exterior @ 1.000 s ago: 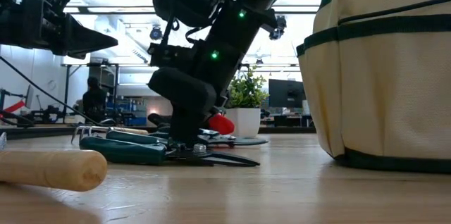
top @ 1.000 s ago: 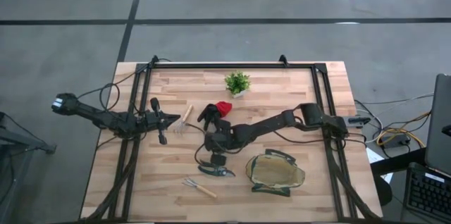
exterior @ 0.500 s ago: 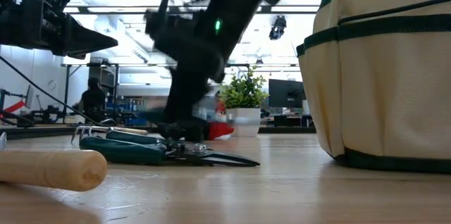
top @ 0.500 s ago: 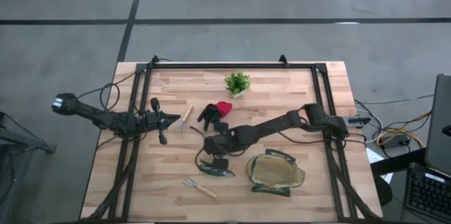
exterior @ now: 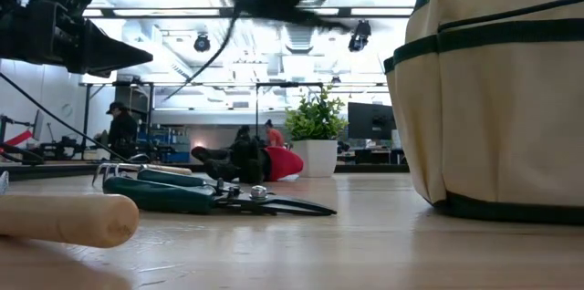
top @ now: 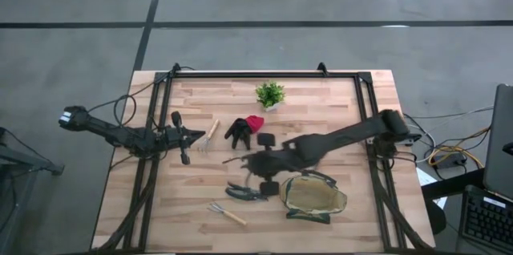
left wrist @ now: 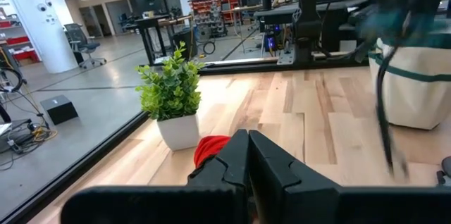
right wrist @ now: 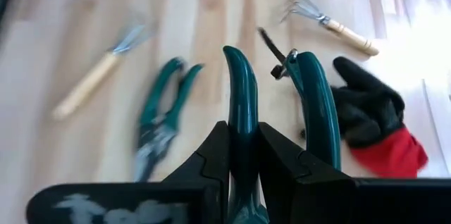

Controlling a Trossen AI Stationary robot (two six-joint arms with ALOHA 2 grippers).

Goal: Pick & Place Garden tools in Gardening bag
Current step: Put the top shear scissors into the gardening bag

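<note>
Right gripper is clamped on one handle of a teal shears, lifted clear of the table; in the high view the right gripper sits mid-table, just beside the bag on its left-arm side. Carry step, judging by that: shears picked, not yet in the bag.

Other tools lie loose: second shears flat on the table near the bag, one rake at the near edge, another rake by the left gripper, glove black and red near the plant.

Left gripper hovers over the table's left side, fingers together, holding nothing that I can see; that arm waits.

Next move, my guess: swing the held shears over the bag's open mouth, lower, let go. The grip is on one handle only, so the tool may pivot or hang skewed. Bag is soft fabric, and its rim could fold if the blades catch it.
</note>
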